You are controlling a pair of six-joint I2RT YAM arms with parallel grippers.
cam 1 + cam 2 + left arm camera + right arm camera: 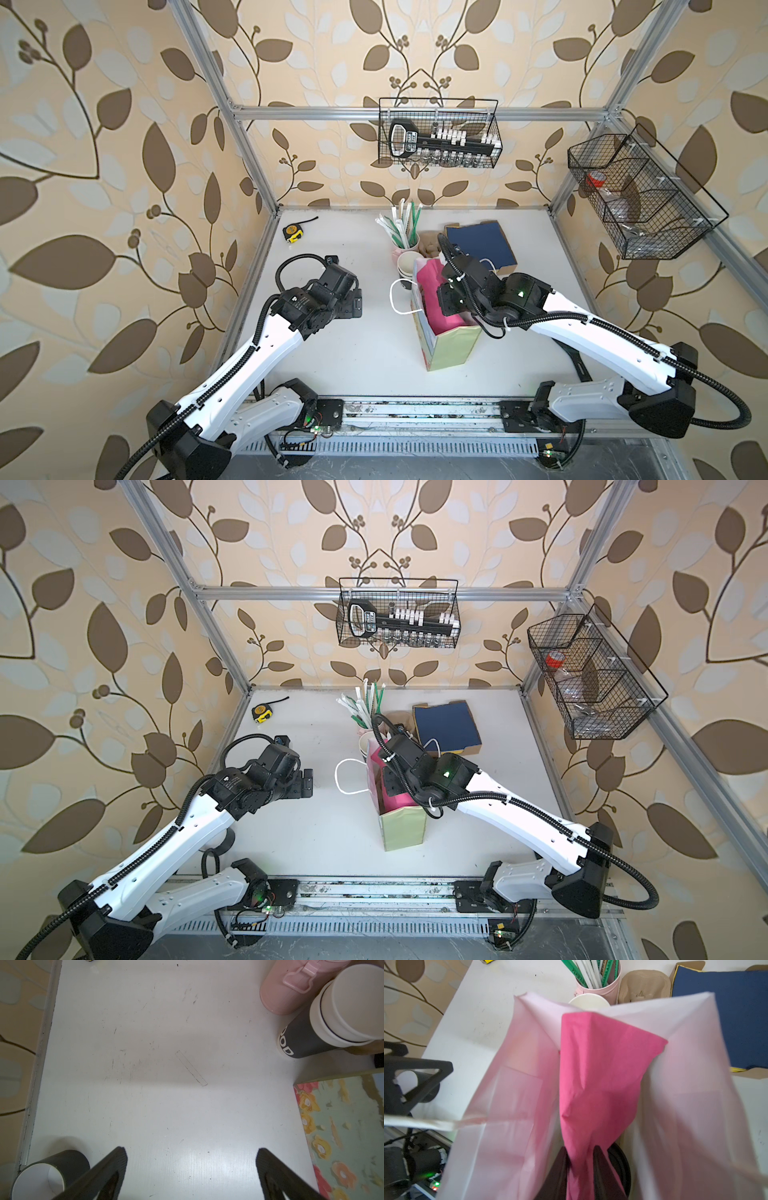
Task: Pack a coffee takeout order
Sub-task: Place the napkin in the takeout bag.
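The bright pink napkin (602, 1064) is soft, creased tissue, bunched into a narrow neck where the right tool (580, 1148) pinches it between 2 black fingers set close together. It hangs inside the open paper bag (508, 1088), whose smooth white inner walls glow pink around it. Low in the bag, just beside the tool, a black lid (622, 1164) shows ringed ridges; only the right wrist view catches it.

In both top views the right arm covers the bag's mouth, leaving a strip of napkin, a matte pale-green end wall and a white cord handle (395, 297). The left wrist view alone shows the bag's side painted with red and yellow flowers.

The left tool (191, 1149) stands spread wide and holds nothing, over the scuffed white table (145, 1064). Near it a stack of dark cups (332, 1012) with white rolled rims stands just beside a glossy pink canister (278, 995), and 1 dark cup (41, 1176) lies on its side.
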